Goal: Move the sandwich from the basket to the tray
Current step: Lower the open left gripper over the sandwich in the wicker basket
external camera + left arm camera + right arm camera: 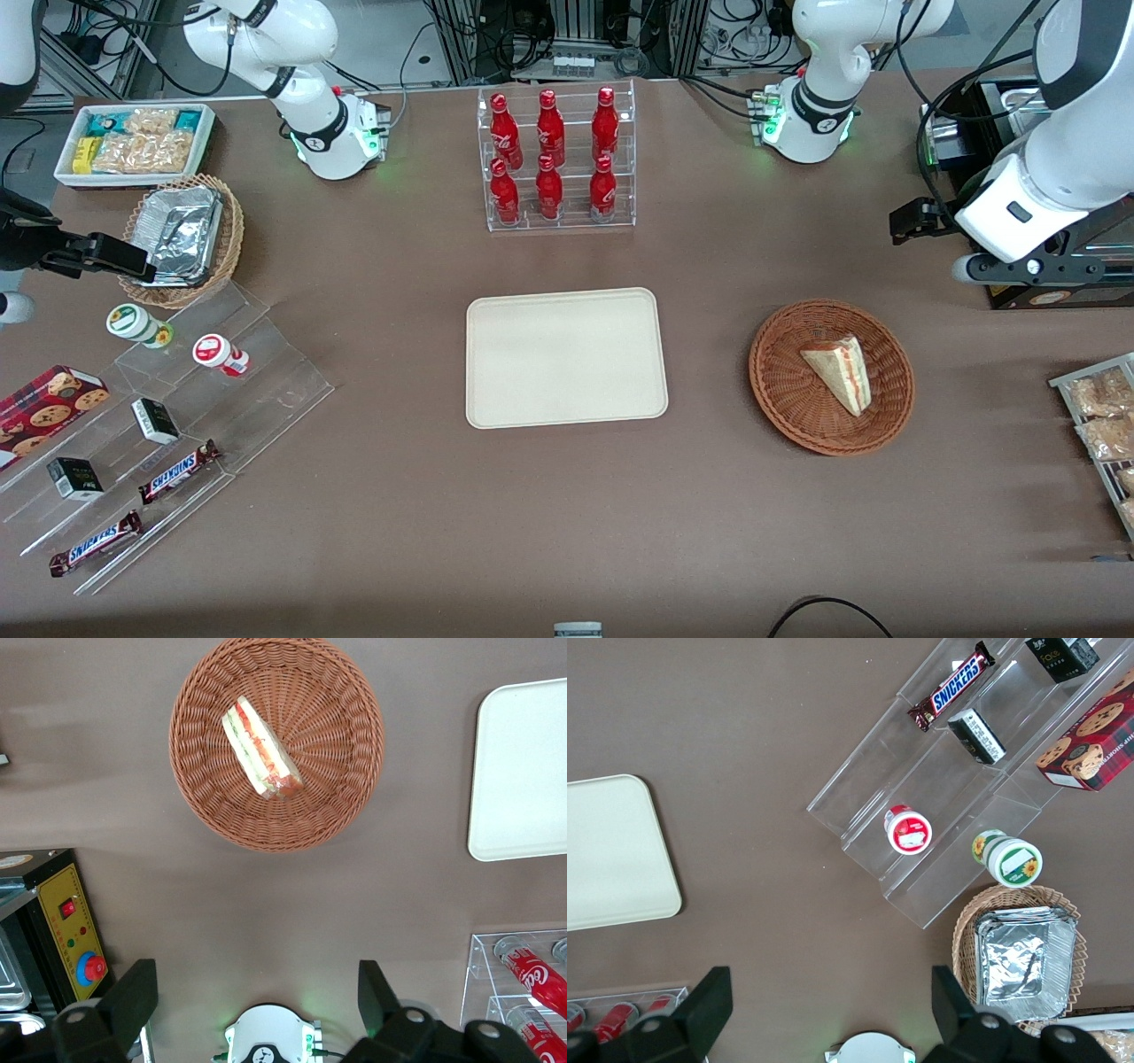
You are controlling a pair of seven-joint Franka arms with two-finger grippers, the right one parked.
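Well apart, sandwich (838,373) and open claw (257,997)

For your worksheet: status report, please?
Gripper open, high above table. White triangular sandwich in reddish-brown wicker basket. Cream rectangular tray bare; nothing between.

Six red bottles (554,155) are held upright in a clear rack (560,159); two Snickers bars (180,470) and what seem small cartons are laid on clear steps (177,416).

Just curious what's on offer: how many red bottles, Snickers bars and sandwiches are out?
Red bottles: 6
Snickers bars: 2
Sandwich, in the basket: 1
Total: 9
The gripper hovers open, nearer to the front camera than the basket.
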